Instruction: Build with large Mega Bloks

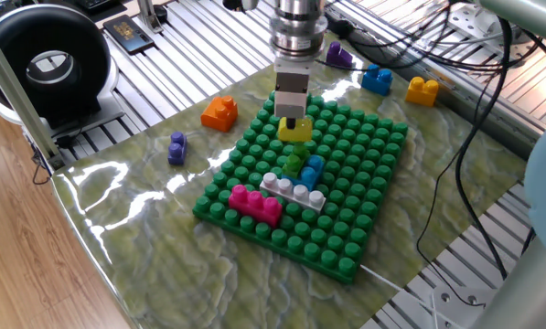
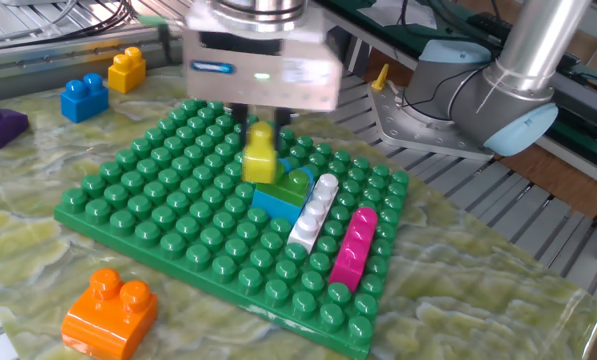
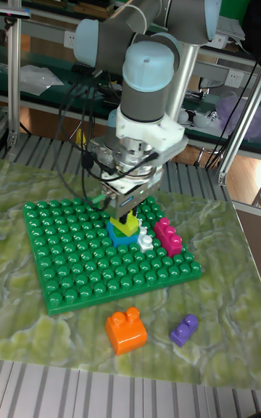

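— Where was the yellow brick?

— Pinched between the fingers of the claw, hanging just above the green brick stacked on the light blue brick, over the green baseplate.

— And the claw?

— Clamped on it.

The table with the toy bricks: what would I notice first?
First, the gripper holding a yellow brick just above the small green brick on the baseplate. Next to them lie a white brick and a magenta brick. An orange brick sits off the plate, on the table.
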